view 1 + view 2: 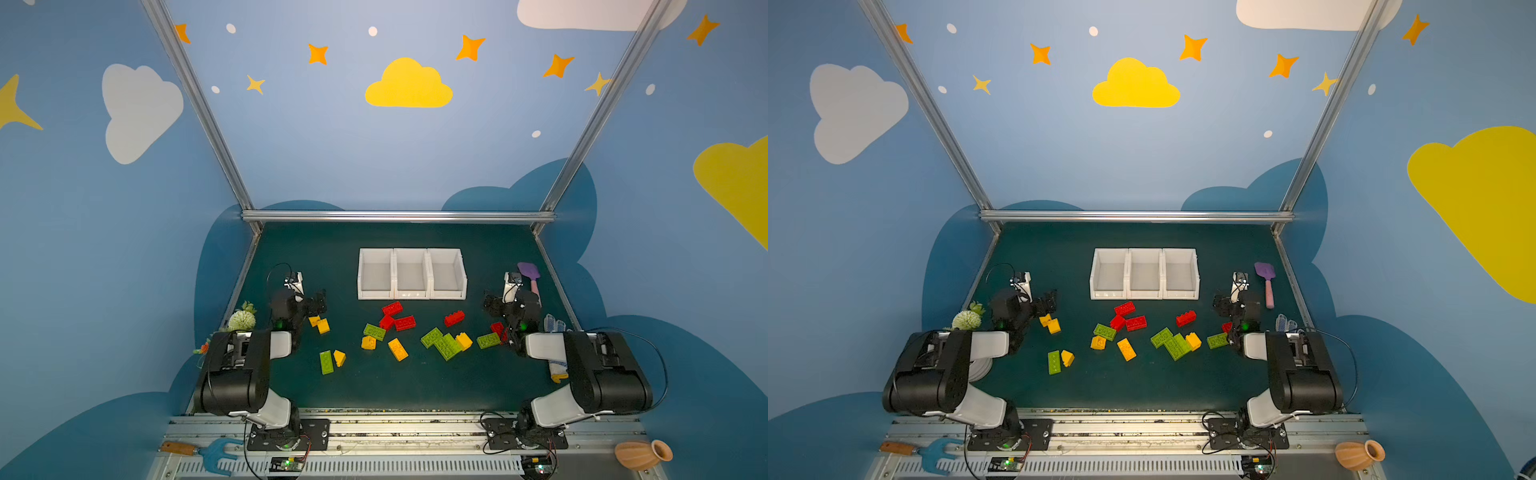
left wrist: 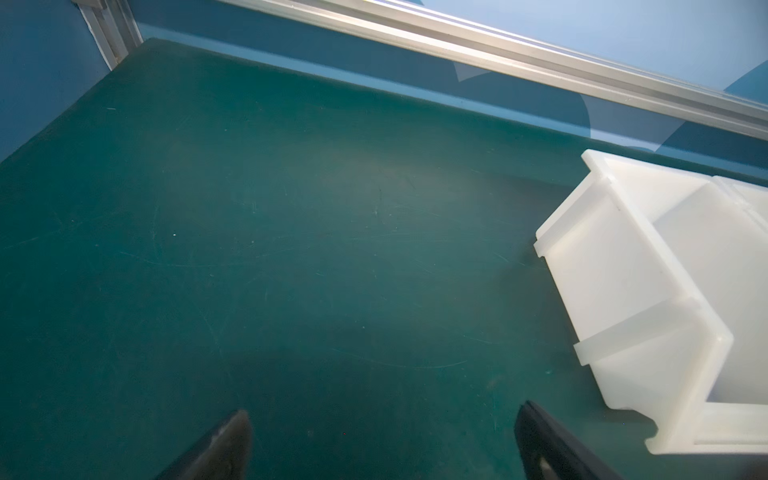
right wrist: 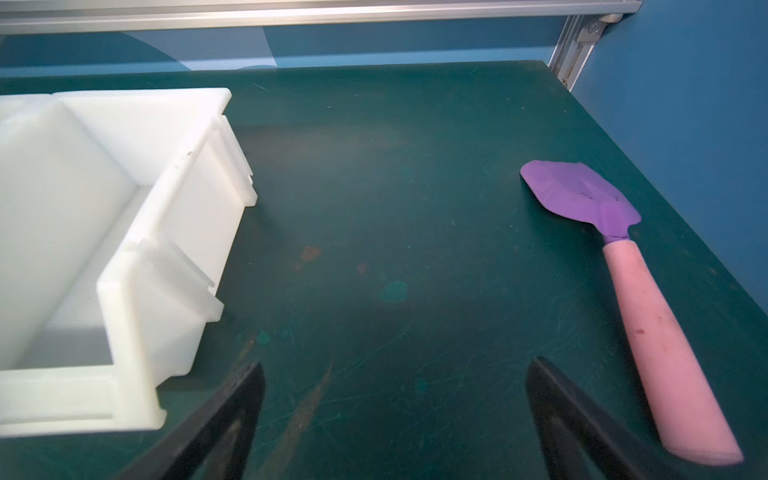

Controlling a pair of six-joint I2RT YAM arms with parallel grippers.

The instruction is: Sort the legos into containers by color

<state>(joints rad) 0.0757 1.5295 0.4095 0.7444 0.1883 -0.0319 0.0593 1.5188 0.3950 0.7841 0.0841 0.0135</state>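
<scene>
- I read left jaws apart, empty, at the worktop's (image 1: 374, 386) 9 o'clock.
- Right jaws likewise, 3 o'clock.
- Legos (image 1: 398, 349) scattered at 6 o'clock of three white containers (image 1: 393, 270).

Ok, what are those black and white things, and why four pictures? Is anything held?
Those are two robot arms. Each ends in a pincer: the left gripper and the right gripper, both open, holding nothing. Two pictures look down from above; two come from cameras on the wrists. On the dark green table lie red bricks, green bricks and yellow bricks, all plastic, before three empty white plastic bins. A purple toy shovel with a pink handle lies near the right gripper.
</scene>
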